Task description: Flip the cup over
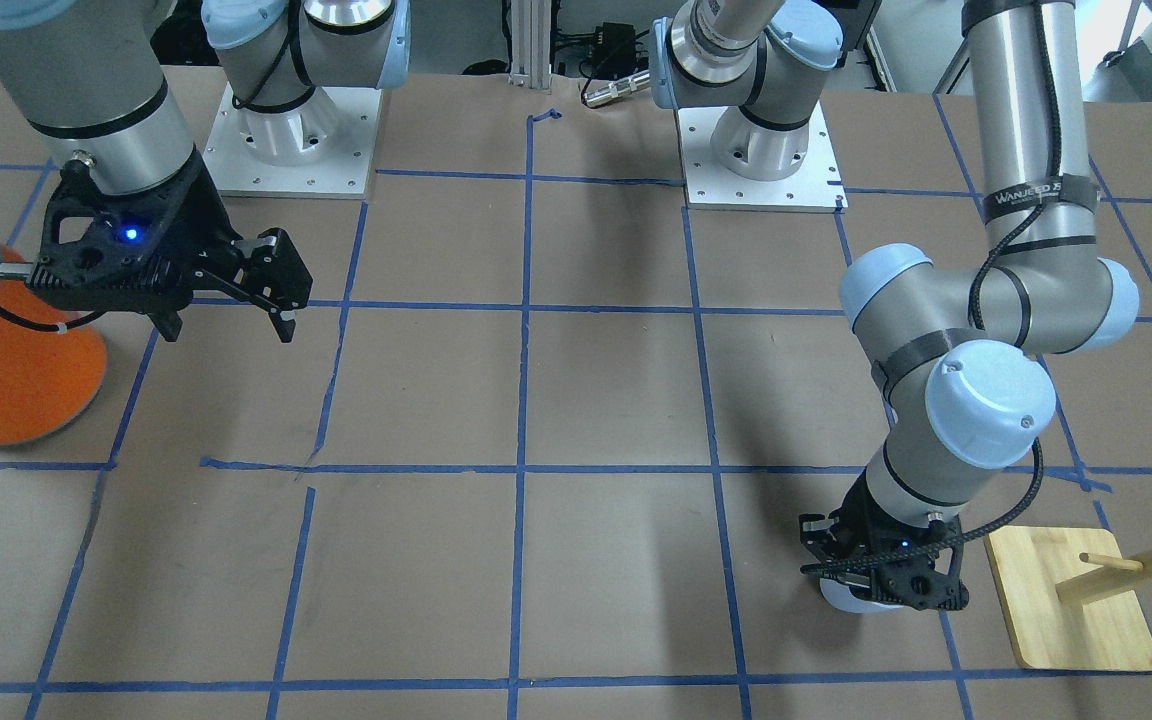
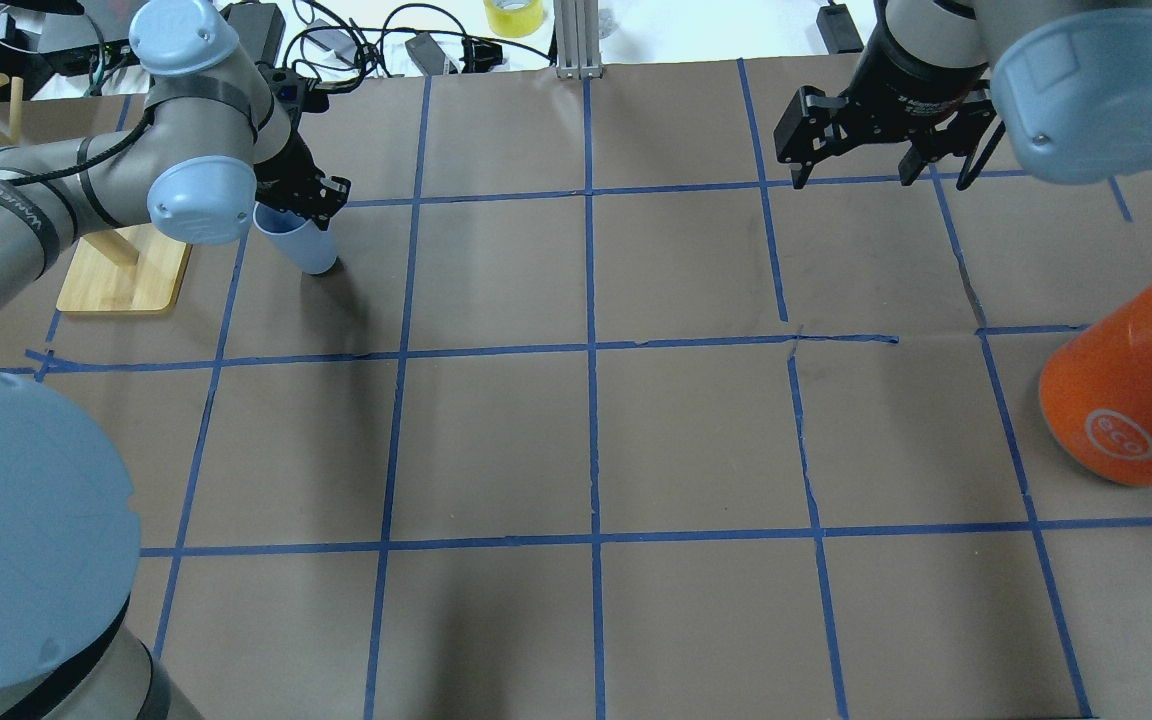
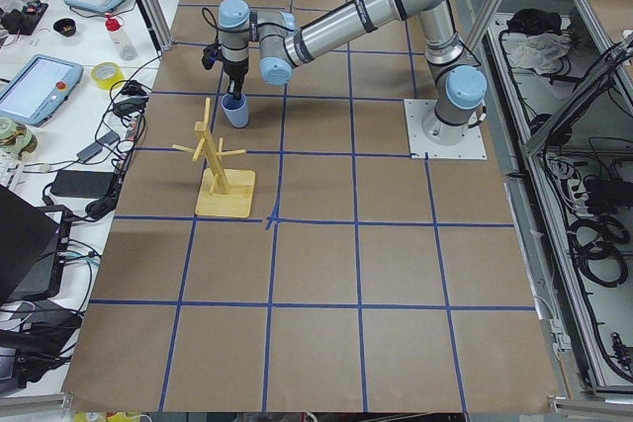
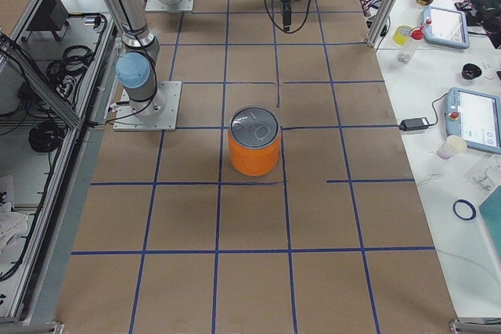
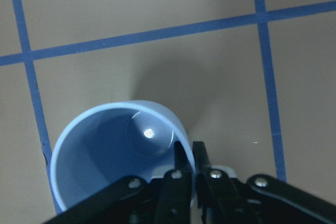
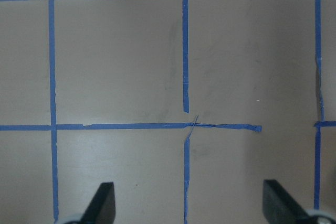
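My left claw (image 5: 188, 153) is clamped on the wall of the cup (image 5: 105, 150): in my left wrist view one of the fingers (image 5: 200, 161) sits outside the rim and the other just inside it, pressed close with only the thin plastic between them. The cup is mouth up, and I look straight down into it to its round bottom. In the overhead view it is in the upper left of the frame, leaning a little, just beside the wooden rack (image 3: 213, 160). I cannot tell whether its bottom touches the worktop (image 2: 686, 440) or hangs just above it. My right claw (image 6: 190, 205) is spread wide with nothing in it, hovering at the upper right of the overhead view, well apart from the cup. I judge that I am at the release stage of the flip, with the cup already mouth up and the letting go yet to do. The next move calls for opening my left claw, leaving the cup standing mouth up, then drawing away. The pinch is on one side of a thin wall, so I expect the cup may swing or slip as I let go, and a slow opening would suit it. Mouth up is the wanted end, so only setting it square and opening remains. By my count there is one cup, one orange canister (image 2: 1116, 400) with a metal lid at the right edge of the overhead view, one wooden rack on its flat base, and my two claws
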Tool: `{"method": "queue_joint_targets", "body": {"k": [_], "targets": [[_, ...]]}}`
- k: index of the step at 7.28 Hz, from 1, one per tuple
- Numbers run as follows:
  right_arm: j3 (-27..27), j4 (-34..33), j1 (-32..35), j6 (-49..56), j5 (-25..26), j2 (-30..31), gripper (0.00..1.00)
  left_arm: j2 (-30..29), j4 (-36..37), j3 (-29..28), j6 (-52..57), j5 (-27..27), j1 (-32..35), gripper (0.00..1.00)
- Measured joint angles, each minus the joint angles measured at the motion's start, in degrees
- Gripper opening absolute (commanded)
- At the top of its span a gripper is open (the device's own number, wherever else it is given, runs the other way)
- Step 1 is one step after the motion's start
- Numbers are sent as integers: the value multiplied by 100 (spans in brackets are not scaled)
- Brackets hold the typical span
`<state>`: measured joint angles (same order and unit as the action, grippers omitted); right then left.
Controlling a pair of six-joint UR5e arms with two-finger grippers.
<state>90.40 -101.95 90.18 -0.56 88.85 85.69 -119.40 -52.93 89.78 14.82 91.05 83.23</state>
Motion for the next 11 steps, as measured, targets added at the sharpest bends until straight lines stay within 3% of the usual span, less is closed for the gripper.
{"method": "queue_joint_targets", "body": {"k": [1,2,4,7,11], "targets": [[5,0,0,4,3,0,100,12,1,0,-3,1,0,85],[9,0,0,8,9,0,100,82,-1,-4,-14,1,0,89],[18,0,0,11,23,0,100,428,-282,-4,-56,14,18,92],[28,0,6,11,33,1,100,1531,-1784,-86,-316,33,286,100],[38,0,9,17,45,0,100,2725,-3315,-402,-1319,261,1042,100]]}}
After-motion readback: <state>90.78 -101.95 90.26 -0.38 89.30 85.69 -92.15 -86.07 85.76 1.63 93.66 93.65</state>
